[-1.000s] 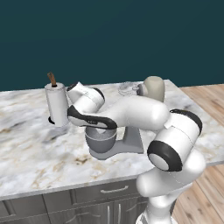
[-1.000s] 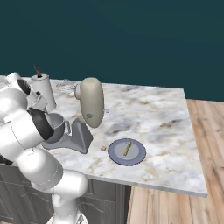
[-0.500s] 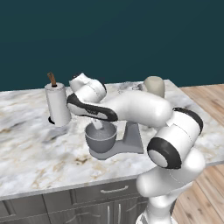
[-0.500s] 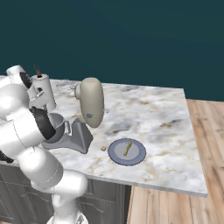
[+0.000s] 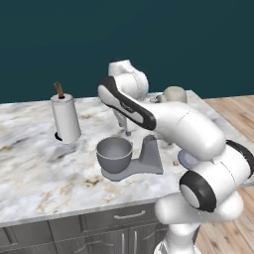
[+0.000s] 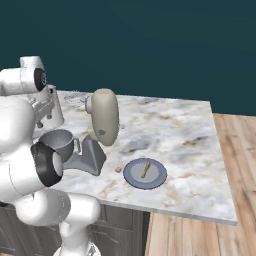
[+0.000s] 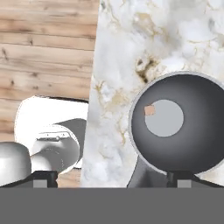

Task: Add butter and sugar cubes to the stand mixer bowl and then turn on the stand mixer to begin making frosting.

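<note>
Presently my gripper [image 5: 127,128] hangs above stand mixer bowl [image 5: 114,154], jaws spread wide, empty. One sugar cube [image 7: 150,110] lies inside bowl. Second cube [image 6: 118,169] sits on counter [image 6: 180,135] beside plate [image 6: 158,178]; butter [image 6: 145,169] rests on plate. Both await transfer, I judge.

A white-and-tan veined marble tabletop [image 5: 34,163] sits on grey cabinet drawers with metal handles [image 5: 99,225], before a flat dark teal wall [image 6: 150,45], over light wooden plank floor [image 6: 240,165].
</note>
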